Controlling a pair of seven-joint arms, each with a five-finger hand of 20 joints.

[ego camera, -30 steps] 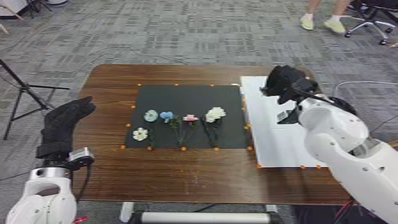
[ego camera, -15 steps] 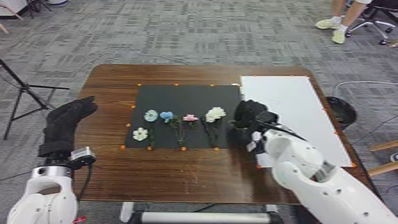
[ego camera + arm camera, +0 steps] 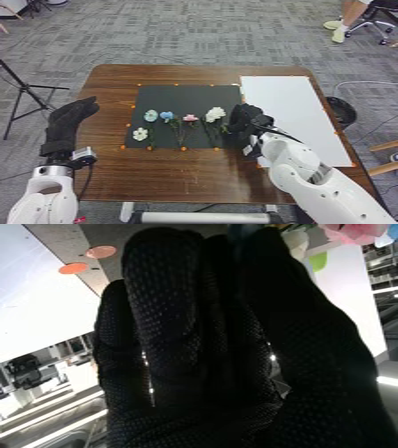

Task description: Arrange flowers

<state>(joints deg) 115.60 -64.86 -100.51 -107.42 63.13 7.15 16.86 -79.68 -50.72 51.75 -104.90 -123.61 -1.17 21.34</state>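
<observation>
Two bent-fingered hands: left hand [image 3: 67, 122], empty; right hand [image 3: 244, 120] beside the larger white flower [image 3: 215, 113], hold unclear.

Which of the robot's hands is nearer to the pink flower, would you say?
The right: it is just right of the pink flower, past the white ones; the left waits far off at the table's left edge.

A slim black tripod [image 3: 24, 88] is set at left on grey patterned carpet [image 3: 209, 37] — a round black bin [image 3: 341, 113] is seen at right.
</observation>
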